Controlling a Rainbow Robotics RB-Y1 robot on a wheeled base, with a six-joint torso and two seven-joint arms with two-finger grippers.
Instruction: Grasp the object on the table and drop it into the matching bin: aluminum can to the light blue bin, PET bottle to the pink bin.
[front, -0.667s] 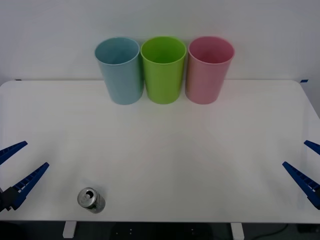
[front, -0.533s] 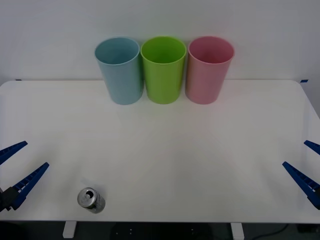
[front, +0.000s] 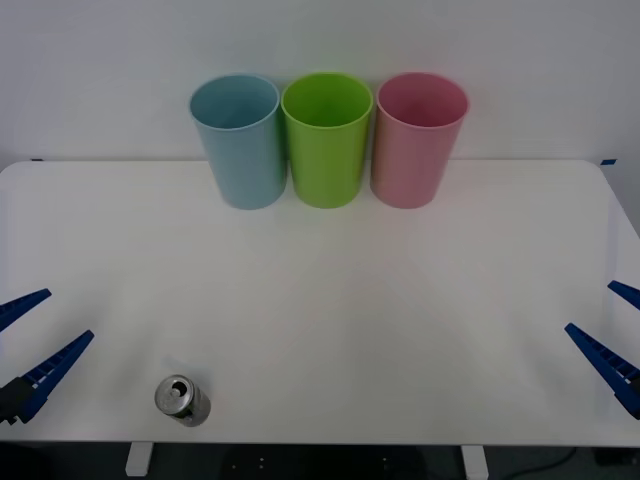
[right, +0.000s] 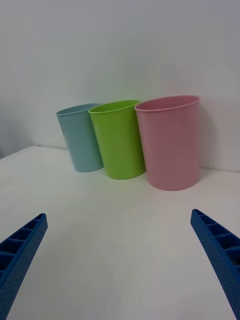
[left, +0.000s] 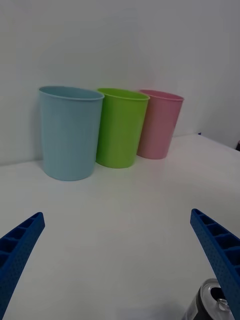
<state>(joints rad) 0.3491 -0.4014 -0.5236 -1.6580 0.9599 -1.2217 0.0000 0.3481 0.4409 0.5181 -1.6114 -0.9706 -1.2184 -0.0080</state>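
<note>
From the front, the can (front: 183, 400) stands upright near the worktop's (front: 330, 300) front edge, on the robot's left side, untouched. The blue bin (front: 240, 140), a green bin (front: 326, 138) and the pink bin (front: 417, 138) stand in a row at the back, well apart from the can. The left claw (front: 35, 335) hangs at the left edge, spread wide and holding nothing, with the can near it but clear of the fingers. The right claw (front: 612, 325) waits at the far right edge, also wide and empty.

The right wrist view looks across bare worktop to the three bins, pink (right: 170, 142) nearest.

In the left wrist view the can (left: 212, 304) peeks in beside one finger (left: 217, 260), partly cut off by the frame, so I can't quite judge the gap.

So nothing is done yet, I'd say: the reach, the grasp, the carry to the blue bin and the drop all remain.
</note>
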